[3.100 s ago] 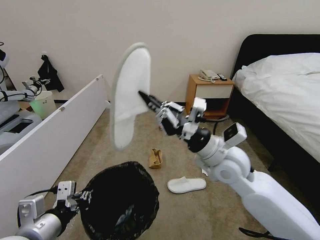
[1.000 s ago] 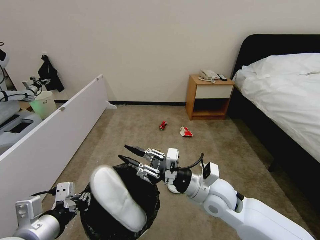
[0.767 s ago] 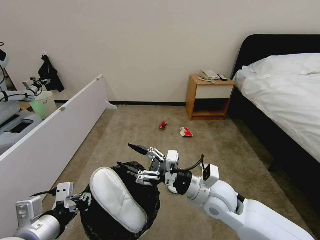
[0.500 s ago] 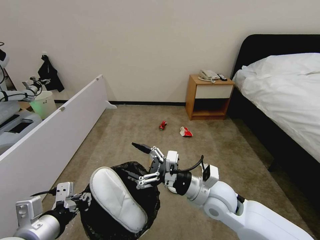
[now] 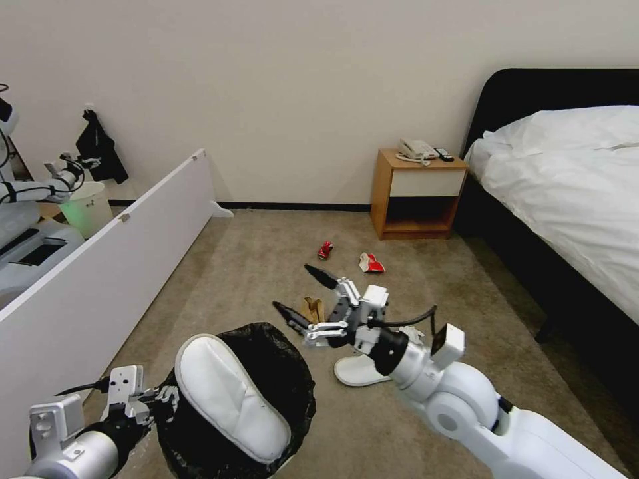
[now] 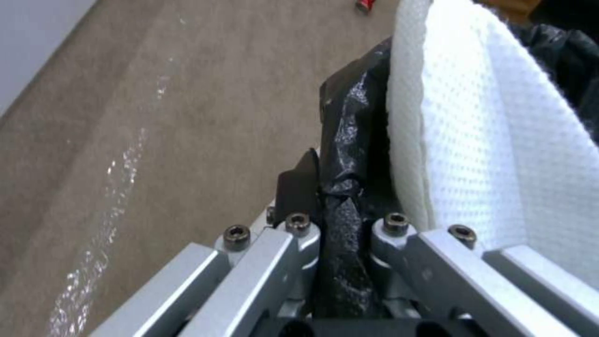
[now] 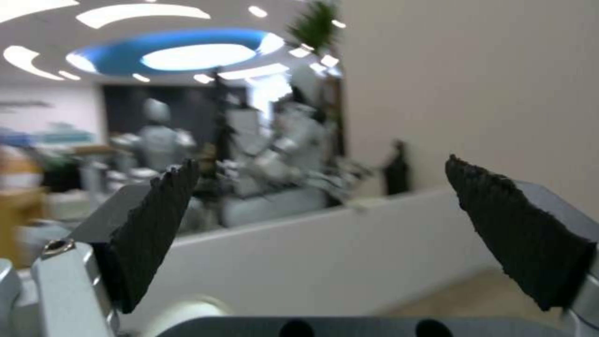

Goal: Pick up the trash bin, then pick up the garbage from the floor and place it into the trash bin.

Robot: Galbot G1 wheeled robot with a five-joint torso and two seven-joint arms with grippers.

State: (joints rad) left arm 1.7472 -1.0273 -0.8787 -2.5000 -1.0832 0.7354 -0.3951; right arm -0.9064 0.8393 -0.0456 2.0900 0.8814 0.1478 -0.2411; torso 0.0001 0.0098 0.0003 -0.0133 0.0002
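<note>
Hovering with jaws spread, empty right gripper (image 5: pixel 307 291) above beige carpet floor (image 5: pixel 266 259); flat white slipper (image 5: pixel 359 369) just below-right, long axis crosswise. Left gripper (image 6: pixel 340 224) clamps black-lined white trash bin (image 5: pixel 296 379) rim.

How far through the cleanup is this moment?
Done: the left tool grips the trash bin by its bag-lined rim, and one slipper lies across the bin's mouth. In hand: nothing; the right tool is open above the floor. Left: second slipper, paper bag, red can, wrapper.
</note>
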